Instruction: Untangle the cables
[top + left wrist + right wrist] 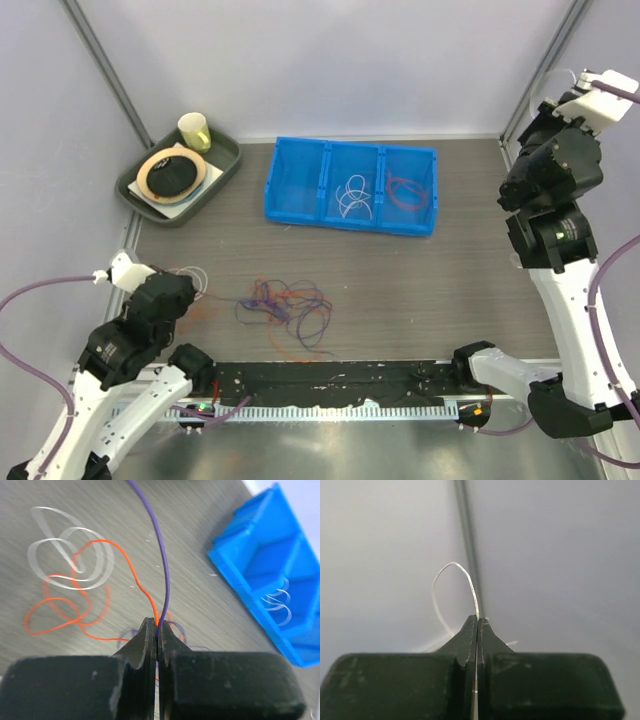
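Observation:
A tangle of purple and orange cables lies on the table in front of the arms. My left gripper hangs low at its left end. In the left wrist view this gripper is shut on a purple cable that rises out of the fingertips. An orange cable is held there too, and a coiled white cable lies on the table beyond. My right gripper is raised high at the back right, facing the wall. There it is shut on a thin white cable that loops upward.
A blue three-compartment bin stands at the back centre, with a white cable in its middle part and a red one in its right part. A dark tray with a cup and a ring sits back left.

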Tool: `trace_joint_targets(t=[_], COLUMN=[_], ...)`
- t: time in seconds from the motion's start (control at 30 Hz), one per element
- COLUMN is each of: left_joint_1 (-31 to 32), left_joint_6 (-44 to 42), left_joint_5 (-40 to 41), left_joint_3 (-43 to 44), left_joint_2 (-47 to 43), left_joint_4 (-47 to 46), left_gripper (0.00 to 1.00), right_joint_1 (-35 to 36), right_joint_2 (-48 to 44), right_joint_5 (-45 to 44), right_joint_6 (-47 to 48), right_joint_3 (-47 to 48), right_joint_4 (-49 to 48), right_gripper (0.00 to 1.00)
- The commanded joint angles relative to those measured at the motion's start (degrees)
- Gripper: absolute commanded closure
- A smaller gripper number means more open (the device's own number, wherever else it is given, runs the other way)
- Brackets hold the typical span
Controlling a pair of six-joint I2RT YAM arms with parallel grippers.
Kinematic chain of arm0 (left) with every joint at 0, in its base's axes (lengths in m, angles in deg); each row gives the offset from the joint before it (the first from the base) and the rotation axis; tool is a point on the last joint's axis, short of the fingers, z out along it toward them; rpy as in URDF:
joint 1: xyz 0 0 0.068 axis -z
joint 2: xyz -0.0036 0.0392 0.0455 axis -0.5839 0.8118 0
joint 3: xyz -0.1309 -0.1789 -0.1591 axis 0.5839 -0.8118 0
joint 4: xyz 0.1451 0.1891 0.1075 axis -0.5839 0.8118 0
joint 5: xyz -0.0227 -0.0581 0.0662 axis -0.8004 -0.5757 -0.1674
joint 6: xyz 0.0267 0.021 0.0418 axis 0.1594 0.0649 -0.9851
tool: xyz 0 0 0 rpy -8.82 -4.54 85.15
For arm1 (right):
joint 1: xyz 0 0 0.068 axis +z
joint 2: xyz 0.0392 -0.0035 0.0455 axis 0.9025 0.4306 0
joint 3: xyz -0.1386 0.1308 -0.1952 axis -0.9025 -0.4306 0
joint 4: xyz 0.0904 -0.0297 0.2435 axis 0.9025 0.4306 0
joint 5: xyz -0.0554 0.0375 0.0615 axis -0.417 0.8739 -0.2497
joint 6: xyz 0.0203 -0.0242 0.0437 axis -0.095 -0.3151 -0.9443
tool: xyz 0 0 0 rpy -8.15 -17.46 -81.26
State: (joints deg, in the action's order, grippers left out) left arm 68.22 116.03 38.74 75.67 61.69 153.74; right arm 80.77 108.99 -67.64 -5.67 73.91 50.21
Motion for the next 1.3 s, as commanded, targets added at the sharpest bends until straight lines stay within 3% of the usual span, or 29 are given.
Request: trace_joint_targets(t=[0.0, 0.2, 0.43, 0.63, 0.93, 1.27], left_joint_1=[-0.23, -0.23, -0.23, -0.23, -0.23, -0.23], left_joint_6=[-9.80, -13.85, -13.85, -13.41, -13.68, -12.97], left_joint_5=[-8.96, -14.25, -15.22, -16.89, -15.92, -14.34], left_joint_3=[-3.32, -4.21, -6.05, -7.28, -8.25, -8.16], left_joint_2=[-1.53, -0.74, -1.35, -0.30, 0.58, 0.67], left_joint_4=[-17.45, -20.12, -20.29, -21.44, -22.32, -22.06], left_gripper=[1.00, 1.00, 1.00, 1.00, 1.00, 1.00], right_joint_1=[-0.01, -0.01, -0.01, -0.01, 0.95, 2.36], right_joint_2=[1.87, 10.03, 20.06, 29.62, 36.15, 38.78], right_joint_5=[23.00, 41.72, 50.88, 57.21, 58.63, 57.40], right_joint_6=[-13.70, -21.08, -25.91, -30.58, -36.21, -32.08], right_joint_3=[9.21, 21.68, 38.20, 43.74, 47.36, 46.92], right_joint_4=[9.88, 12.09, 8.23, -1.70, -9.26, -9.00], right_gripper=[0.99, 0.99, 0.99, 0.99, 0.99, 0.99])
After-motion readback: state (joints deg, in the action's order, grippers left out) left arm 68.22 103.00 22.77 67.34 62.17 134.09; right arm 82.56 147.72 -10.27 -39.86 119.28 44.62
